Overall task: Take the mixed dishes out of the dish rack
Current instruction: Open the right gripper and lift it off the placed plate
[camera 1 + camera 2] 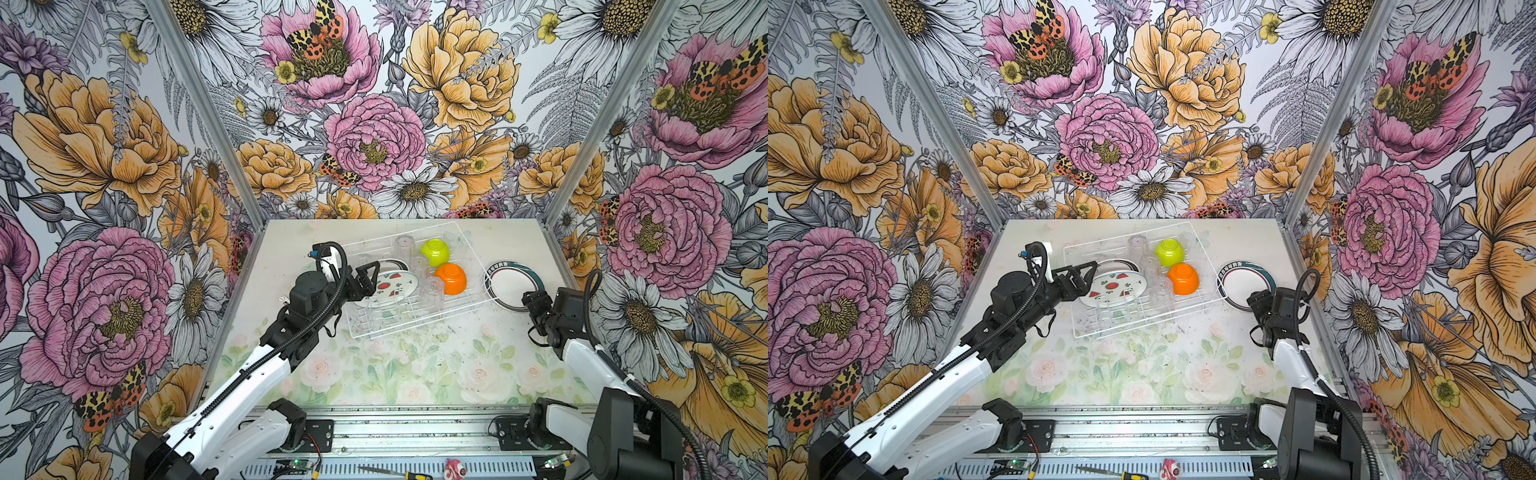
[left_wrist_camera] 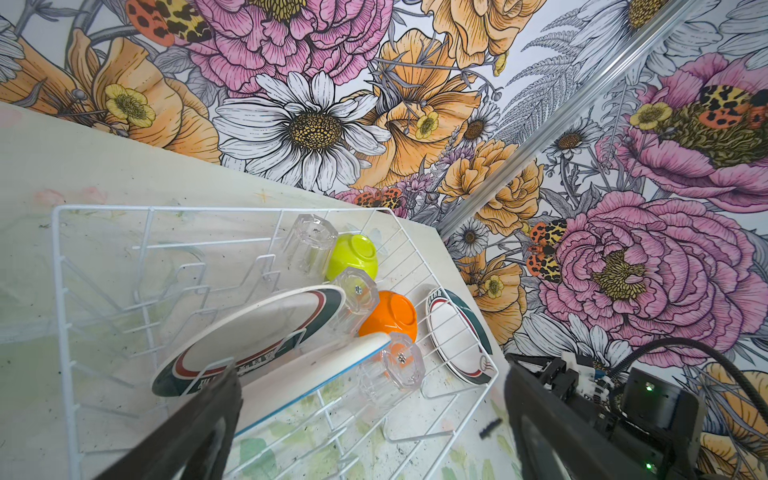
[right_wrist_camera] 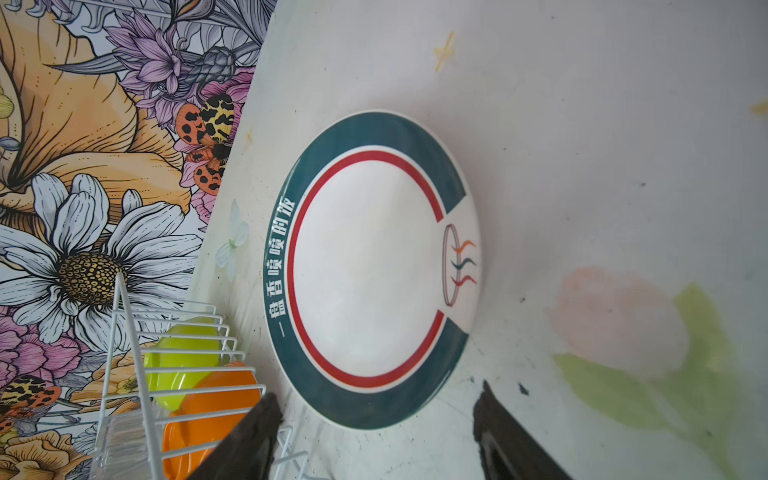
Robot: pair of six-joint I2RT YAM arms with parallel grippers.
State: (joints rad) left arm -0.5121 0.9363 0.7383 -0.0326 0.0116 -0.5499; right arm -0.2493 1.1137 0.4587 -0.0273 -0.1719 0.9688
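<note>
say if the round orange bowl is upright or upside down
Upside down: the round orange bowl sits rim-down in the white wire dish rack, its foot ring facing up.

L arm (image 1: 249, 374) stretched fwd and inward, elbow bent, wrist approx level; L gripper (image 1: 368, 282) pointing toward centre, jaws spread wide. R arm (image 1: 590, 361) folded closer in, forearm angled up; R gripper (image 1: 534, 301) tipped downward, jaws parted, gripping nothing.
</note>
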